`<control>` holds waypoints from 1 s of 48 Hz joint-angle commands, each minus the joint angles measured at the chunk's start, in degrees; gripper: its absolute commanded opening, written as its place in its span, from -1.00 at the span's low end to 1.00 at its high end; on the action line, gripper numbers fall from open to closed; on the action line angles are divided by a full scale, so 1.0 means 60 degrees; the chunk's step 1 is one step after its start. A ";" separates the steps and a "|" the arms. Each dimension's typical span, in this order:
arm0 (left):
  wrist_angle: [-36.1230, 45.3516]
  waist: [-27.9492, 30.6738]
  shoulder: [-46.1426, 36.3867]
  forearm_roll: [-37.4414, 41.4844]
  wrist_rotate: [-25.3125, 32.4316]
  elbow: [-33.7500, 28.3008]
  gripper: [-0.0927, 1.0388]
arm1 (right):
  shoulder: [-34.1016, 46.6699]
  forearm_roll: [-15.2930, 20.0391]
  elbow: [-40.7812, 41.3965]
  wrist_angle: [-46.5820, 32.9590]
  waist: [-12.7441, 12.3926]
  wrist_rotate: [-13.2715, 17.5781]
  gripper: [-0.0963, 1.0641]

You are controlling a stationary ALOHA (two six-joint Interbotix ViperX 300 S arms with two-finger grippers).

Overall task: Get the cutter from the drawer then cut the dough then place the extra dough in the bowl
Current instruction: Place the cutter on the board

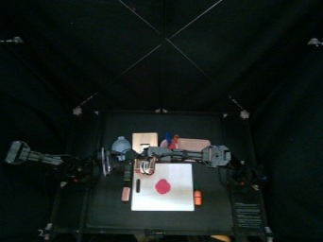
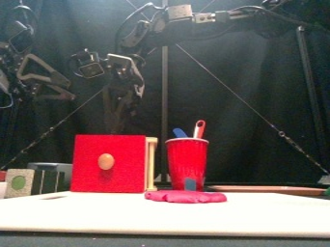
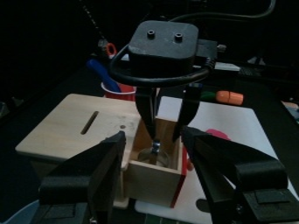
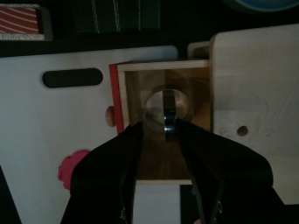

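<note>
The wooden box (image 1: 143, 140) stands at the far side of the desk (image 1: 101, 203), and its drawer (image 3: 152, 179) with the red front is pulled out toward the near side, over the far edge of the white cutting board (image 1: 183, 175). The cutter (image 4: 170, 103) lies inside the open drawer, on its floor. The right gripper (image 4: 170, 127) reaches down into the drawer from above, and its fingers are open around the wire handle of the cutter. The left gripper (image 3: 156, 136) hangs just before the drawer front with its fingers wide apart and holds nothing. The red dough (image 1: 158, 188) lies flat on the board, near the middle. The red cup (image 2: 187, 162) stands just right of the box, the bowl (image 1: 121, 146) just left of it.
</note>
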 commanded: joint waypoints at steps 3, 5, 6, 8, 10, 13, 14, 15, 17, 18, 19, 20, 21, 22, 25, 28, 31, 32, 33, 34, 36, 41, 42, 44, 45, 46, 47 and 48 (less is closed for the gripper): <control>-0.0029 0.0015 0.0029 -0.0029 0.0000 -0.0059 0.73 | -0.0220 0.0000 -0.0029 -0.0088 -0.0059 0.0000 0.45; -0.0029 0.0015 0.0029 -0.0029 0.0000 -0.0029 0.73 | -0.0190 0.0000 0.0015 -0.0103 -0.0059 0.0000 0.45; -0.0015 0.0015 0.0029 -0.0044 0.0000 -0.0015 0.73 | -0.0190 0.0000 0.0044 -0.0117 -0.0059 0.0000 0.45; -0.0029 0.0015 0.0015 -0.0044 0.0000 0.0000 0.73 | -0.0176 0.0000 0.0088 -0.0161 -0.0073 0.0000 0.45; -0.0015 0.0015 0.0015 -0.0059 0.0000 0.0015 0.73 | -0.0176 0.0000 0.0132 -0.0190 -0.0088 0.0000 0.45; -0.0029 0.0015 0.0015 -0.0059 0.0000 0.0015 0.73 | -0.0176 -0.0044 0.0190 -0.0249 -0.0146 0.0015 0.45; -0.0029 0.0015 0.0015 -0.0059 0.0000 0.0000 0.73 | -0.0176 -0.0059 0.0205 -0.0278 -0.0146 0.0015 0.45; -0.0015 0.0015 0.0029 -0.0059 0.0000 0.0000 0.73 | -0.0176 -0.0073 0.0220 -0.0278 -0.0161 0.0015 0.45; -0.0029 0.0015 0.0029 -0.0059 0.0000 0.0000 0.73 | -0.0176 -0.0117 0.0249 -0.0308 -0.0190 0.0015 0.45; -0.0029 0.0015 0.0015 -0.0059 0.0000 0.0000 0.73 | -0.0176 -0.0132 0.0278 -0.0308 -0.0190 0.0015 0.45; -0.0029 0.0015 0.0029 -0.0059 0.0000 0.0000 0.73 | -0.0176 -0.0161 0.0308 -0.0322 -0.0205 0.0015 0.45; -0.0015 0.0015 0.0029 -0.0073 0.0000 0.0000 0.73 | -0.0176 -0.0190 0.0322 -0.0322 -0.0220 0.0015 0.45; -0.0029 0.0015 0.0029 -0.0059 0.0000 0.0000 0.73 | -0.0176 -0.0205 0.0352 -0.0322 -0.0234 0.0015 0.45; -0.0015 0.0015 0.0029 -0.0073 -0.0015 0.0000 0.73 | -0.0176 -0.0220 0.0396 -0.0322 -0.0234 0.0015 0.45; -0.0029 0.0015 0.0015 -0.0073 -0.0015 0.0000 0.73 | -0.0176 -0.0249 0.0483 -0.0352 -0.0264 0.0015 0.45; -0.0029 0.0015 0.0029 -0.0088 -0.0015 -0.0015 0.73 | -0.0161 -0.0249 0.0586 -0.0410 -0.0278 0.0015 0.45; -0.0029 0.0015 0.0015 -0.0117 -0.0015 -0.0015 0.73 | -0.0176 -0.0220 0.0674 -0.0527 -0.0293 0.0015 0.45; -0.0015 0.0015 0.0029 -0.0132 -0.0015 -0.0015 0.73 | -0.0176 -0.0220 0.0703 -0.0542 -0.0293 0.0015 0.45; -0.0015 0.0015 0.0029 -0.0146 -0.0015 -0.0015 0.73 | -0.0161 -0.0220 0.0718 -0.0571 -0.0293 0.0015 0.44; -0.0015 0.0015 0.0029 -0.0146 -0.0015 -0.0015 0.73 | -0.0176 -0.0220 0.0732 -0.0586 -0.0293 0.0015 0.44; -0.0029 0.0015 0.0015 -0.0161 -0.0015 0.0000 0.73 | -0.0176 -0.0205 0.0747 -0.0586 -0.0293 0.0015 0.44; -0.0029 0.0015 0.0015 -0.0176 -0.0015 0.0015 0.73 | -0.0161 -0.0249 0.0762 -0.0645 -0.0293 0.0015 0.43; -0.0015 0.0015 0.0029 -0.0176 -0.0015 0.0000 0.73 | -0.0161 -0.0249 0.0762 -0.0674 -0.0293 0.0015 0.43; -0.0015 0.0015 0.0029 -0.0176 -0.0015 0.0015 0.73 | -0.0146 -0.0249 0.0776 -0.0718 -0.0293 0.0015 0.42; -0.0015 0.0015 0.0029 -0.0190 -0.0015 0.0015 0.73 | -0.0146 -0.0249 0.0776 -0.0718 -0.0293 0.0015 0.42; -0.0015 0.0015 0.0029 -0.0176 -0.0015 0.0015 0.73 | -0.0161 -0.0249 0.0791 -0.0732 -0.0293 0.0015 0.41; -0.0015 0.0015 0.0015 -0.0190 -0.0015 0.0015 0.73 | -0.0146 -0.0249 0.0791 -0.0732 -0.0308 0.0015 0.41; -0.0015 0.0015 0.0029 -0.0176 -0.0015 0.0015 0.73 | -0.0146 -0.0234 0.0791 -0.0732 -0.0293 0.0015 0.39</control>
